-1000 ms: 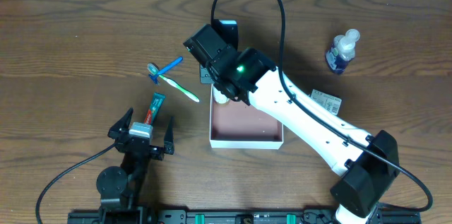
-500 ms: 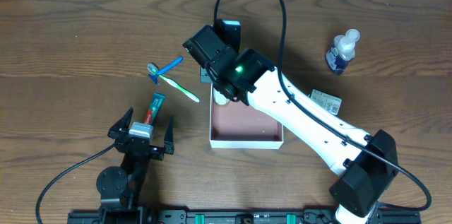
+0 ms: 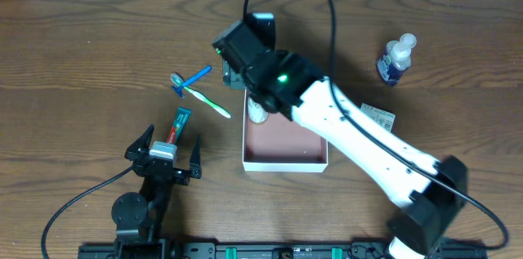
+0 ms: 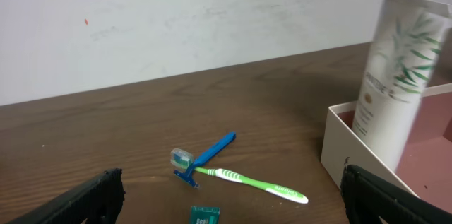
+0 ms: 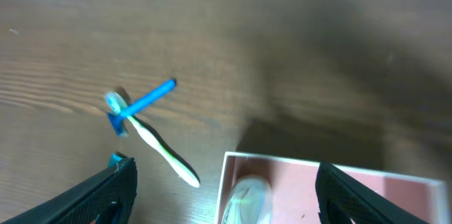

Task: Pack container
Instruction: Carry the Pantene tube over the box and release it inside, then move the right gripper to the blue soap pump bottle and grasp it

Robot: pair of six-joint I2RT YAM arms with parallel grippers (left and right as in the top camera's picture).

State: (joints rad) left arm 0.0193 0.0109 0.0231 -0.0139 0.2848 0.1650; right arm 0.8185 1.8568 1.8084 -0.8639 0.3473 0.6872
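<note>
Over the container's (image 3: 286, 146) far-left corner, the right gripper (image 5: 226, 181) is hovering wide-open above the upright white tube (image 4: 395, 83), probably needing the toothbrush (image 4: 251, 181) next.

1. Container (image 3: 282, 167): on the worktop (image 3: 82, 38), near its middle.
2. Tall tube (image 4: 399, 83): upright inside the container, in its far-left corner.
3. Toothbrush (image 3: 208, 102): flat on the worktop, left of the container's far-left corner, apart from it.
4. Razor (image 3: 189, 78): flat, just behind the toothbrush, touching it at the head end, with the handles spreading apart.
5. Small tube (image 3: 177, 124): flat, before the toothbrush, between it and the left gripper (image 3: 173, 136).
6. Spray bottle (image 3: 396, 59): far right, well apart from the container.
7. Packet (image 3: 377, 116): right of the container, partly under the right arm.
8. Right gripper (image 5: 226, 169): above the container's far-left corner, with one of its fingers on either side of the tall tube.
</note>
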